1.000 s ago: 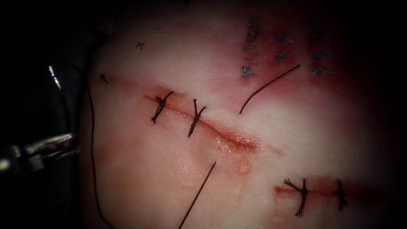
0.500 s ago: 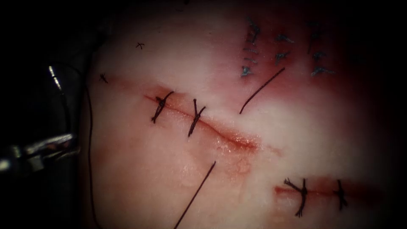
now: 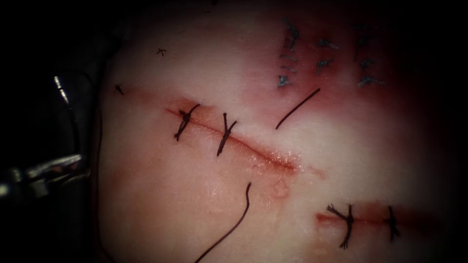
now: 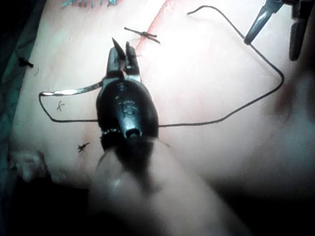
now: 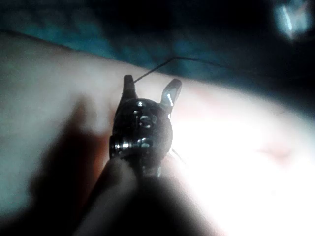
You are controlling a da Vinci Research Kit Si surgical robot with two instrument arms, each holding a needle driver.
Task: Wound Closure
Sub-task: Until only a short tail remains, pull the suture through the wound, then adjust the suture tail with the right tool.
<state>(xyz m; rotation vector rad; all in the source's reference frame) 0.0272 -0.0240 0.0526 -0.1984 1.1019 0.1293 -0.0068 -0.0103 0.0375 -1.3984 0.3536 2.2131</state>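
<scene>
Left hand [image 4: 122,49], seen at the lower left edge of the endoscope frame beside the tissue [image 3: 161,204], has its jaws parted by a narrow gap and holds the needle. The needle [image 4: 74,91] is gripped in this hand's jaws at the left border of the tissue, well left of the cut [image 3: 253,152]; whether its point sits in the tissue cannot be told. Right hand [image 5: 150,86] stands wide open over pale tissue, with a strand of thread [image 3: 229,229] running past its tips but not clamped between them. In the endoscope view, a slack, curved strand rises from the bottom edge and enters the tissue just below the cut's right end. At lower right, a second cut [image 3: 370,216] carries two knotted stitches. The main cut runs obliquely across mid-frame, with two dark stitches [image 3: 183,124] over its left half and its right half unclosed and glistening with red fluid [image 3: 278,163]. Beyond it, a short free thread end [image 3: 297,108] leaves the tissue towards upper right, below rows of bluish stitches [image 3: 321,58].
</scene>
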